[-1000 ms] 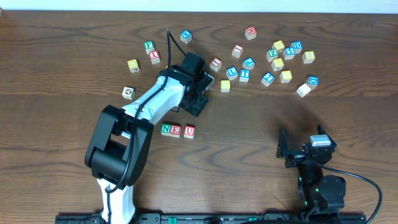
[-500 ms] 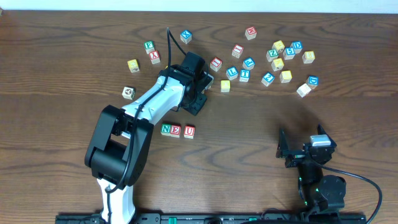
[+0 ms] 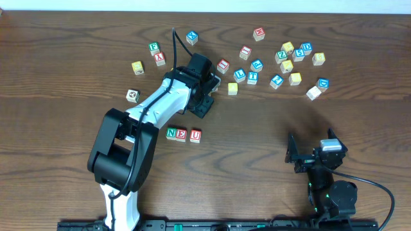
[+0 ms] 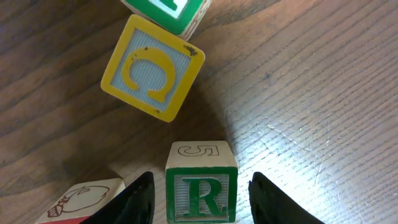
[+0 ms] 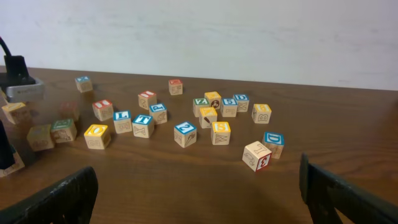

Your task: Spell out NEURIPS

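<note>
Between the two fingers of my left gripper point(image 4: 201, 186) stands a wooden cube with a green R point(image 4: 201, 194). A narrow gap shows on each side of it, so the jaws are open around it and not touching. In the overhead view that gripper point(image 3: 209, 90) is low over the table left of the scattered cubes, and the R cube is hidden under it. The N point(image 3: 171, 133), E point(image 3: 182, 135) and U point(image 3: 195, 135) cubes lie in a row in front of it. My right gripper point(image 5: 199, 186) is wide open and empty near the front right point(image 3: 314, 154).
A tilted yellow cube point(image 4: 152, 67), a green cube point(image 4: 168, 12) and a cube with a red drawing point(image 4: 81, 199) lie close around the R cube. Several more lettered cubes are scattered at the back right point(image 3: 286, 64) and back left point(image 3: 154, 54).
</note>
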### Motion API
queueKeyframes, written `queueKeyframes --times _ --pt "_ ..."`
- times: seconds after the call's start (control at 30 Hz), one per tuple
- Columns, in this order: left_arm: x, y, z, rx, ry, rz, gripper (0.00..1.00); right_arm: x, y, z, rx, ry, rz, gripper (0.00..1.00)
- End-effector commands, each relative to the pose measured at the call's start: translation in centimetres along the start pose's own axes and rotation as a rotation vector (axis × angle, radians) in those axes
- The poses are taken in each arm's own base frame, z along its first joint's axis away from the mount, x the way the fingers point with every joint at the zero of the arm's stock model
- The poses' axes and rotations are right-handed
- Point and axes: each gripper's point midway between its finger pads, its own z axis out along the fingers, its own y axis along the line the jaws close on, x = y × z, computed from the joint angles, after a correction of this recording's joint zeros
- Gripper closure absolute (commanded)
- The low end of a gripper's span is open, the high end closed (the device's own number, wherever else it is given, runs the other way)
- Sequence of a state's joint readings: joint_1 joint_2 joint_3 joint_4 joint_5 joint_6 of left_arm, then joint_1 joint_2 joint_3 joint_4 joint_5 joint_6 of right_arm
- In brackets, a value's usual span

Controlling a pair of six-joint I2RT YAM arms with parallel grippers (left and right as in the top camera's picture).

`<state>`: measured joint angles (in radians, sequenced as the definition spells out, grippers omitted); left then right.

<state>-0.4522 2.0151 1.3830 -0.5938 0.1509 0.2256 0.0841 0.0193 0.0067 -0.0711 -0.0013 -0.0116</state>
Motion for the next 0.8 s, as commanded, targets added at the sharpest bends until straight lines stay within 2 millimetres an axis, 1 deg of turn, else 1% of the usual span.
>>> queueKeyframes --times 0.0,0.57,0.77 --pt "-0.40 0.39 -0.09 -0.015 -0.008 0.004 0.52 0.18 -0.09 0.01 0.003 0.006 0.008 0.01" --pt "-0.56 0.41 -0.06 -0.016 -0.015 0.005 0.52 0.18 -0.08 0.01 0.003 0.006 0.008 0.01" --pt "-0.36 0.42 0.26 -0.017 -0.017 0.005 0.53 0.18 -0.09 0.01 0.003 0.006 0.008 0.01"
